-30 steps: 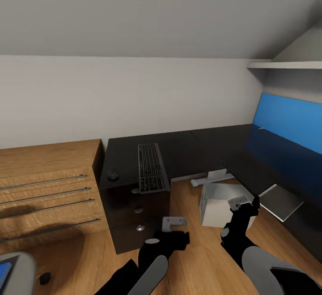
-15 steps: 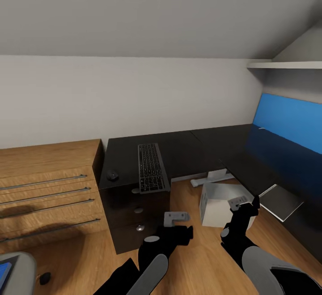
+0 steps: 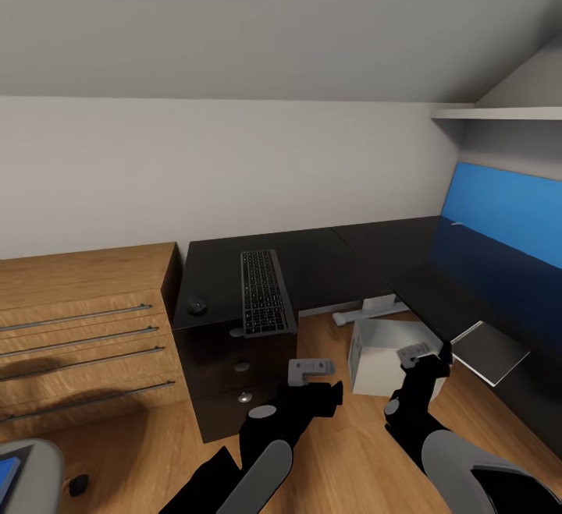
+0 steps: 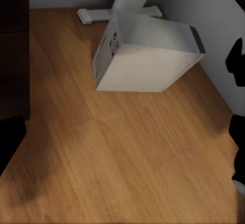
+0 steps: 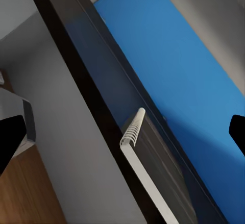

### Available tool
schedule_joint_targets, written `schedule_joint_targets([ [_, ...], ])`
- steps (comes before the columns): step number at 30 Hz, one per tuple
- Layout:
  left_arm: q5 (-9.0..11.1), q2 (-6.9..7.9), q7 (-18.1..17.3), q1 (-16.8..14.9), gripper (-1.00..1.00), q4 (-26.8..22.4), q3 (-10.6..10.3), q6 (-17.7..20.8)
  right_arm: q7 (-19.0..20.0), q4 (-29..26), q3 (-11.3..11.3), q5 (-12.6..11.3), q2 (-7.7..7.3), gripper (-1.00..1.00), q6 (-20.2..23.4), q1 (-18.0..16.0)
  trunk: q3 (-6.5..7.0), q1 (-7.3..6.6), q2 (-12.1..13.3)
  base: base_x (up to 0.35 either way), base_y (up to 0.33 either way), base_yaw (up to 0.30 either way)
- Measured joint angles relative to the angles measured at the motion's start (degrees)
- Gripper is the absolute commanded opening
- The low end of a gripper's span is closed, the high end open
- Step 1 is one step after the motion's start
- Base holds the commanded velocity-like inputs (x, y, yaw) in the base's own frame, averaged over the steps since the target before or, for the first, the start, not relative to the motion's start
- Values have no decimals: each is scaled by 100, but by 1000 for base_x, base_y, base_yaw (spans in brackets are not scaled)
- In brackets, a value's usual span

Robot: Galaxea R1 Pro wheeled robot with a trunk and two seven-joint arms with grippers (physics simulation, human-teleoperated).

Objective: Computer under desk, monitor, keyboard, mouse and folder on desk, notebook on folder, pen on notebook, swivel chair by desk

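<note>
The left gripper (image 3: 312,370) is the one thing that moves between the earlier pictures and now: it creeps a little forward and toward the right gripper (image 3: 421,354), its forearm following. The drawer unit (image 3: 234,373) now lies just ahead and to its left. The computer (image 3: 382,358) sits nearer its right side than before, and the gap between the two grippers is slightly narrower.

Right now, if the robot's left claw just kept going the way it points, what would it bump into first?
Most likely the computer, the light grey tower on the wood floor ahead of the left gripper. Depth is hard to judge.
</note>
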Motion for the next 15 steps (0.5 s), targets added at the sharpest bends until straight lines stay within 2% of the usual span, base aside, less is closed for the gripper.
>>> schedule_joint_targets([
  [5, 0, 3, 0, 0, 100, -2, 0, 0, -31, -11, 7, 168, 14, 100, 1, 8, 0, 0, 0, 0, 0, 0],
  [11, 0, 19, 0, 0, 100, -3, -12, 0, -296, -2, 0, 348, 12, 100, 7, 11, 0, 0, 0, 0, 0, 0],
  [14, 1, 30, 2, 0, 100, -4, -93, -4, -304, -1, 0, 352, 4, 100, 20, 12, 0, 0, 0, 0, 0, 0],
  [15, 2, 48, 4, 0, 100, -4, -202, -20, -288, 2, -4, 347, -1, 100, 30, 12, 0, 0, 0, 0, 0, 0],
])
